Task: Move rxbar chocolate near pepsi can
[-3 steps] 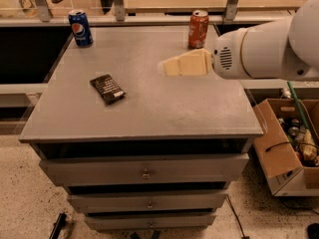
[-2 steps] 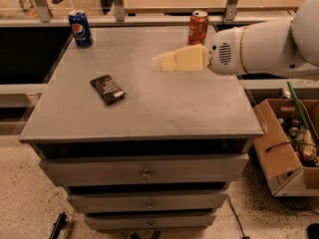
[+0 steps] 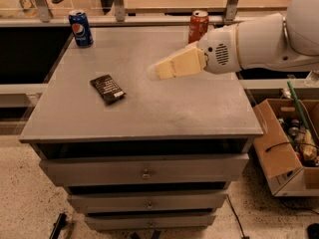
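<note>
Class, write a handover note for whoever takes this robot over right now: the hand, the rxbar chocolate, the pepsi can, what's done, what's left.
The hand hovers above the middle of the cabinet top, right of the rxbar chocolate, not touching it.
The bar lies flat, front-left.
The pepsi can stands upright at the back-left corner, apart from the bar.
Done: nothing yet.
Left: grasp the bar, set it beside the can.

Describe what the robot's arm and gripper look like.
The arm is bulky, rounded and white, with a thin tan ring and a round patch of small vent holes near the wrist. The gripper, above the grey cabinet top, is a cream-coloured wedge.
</note>
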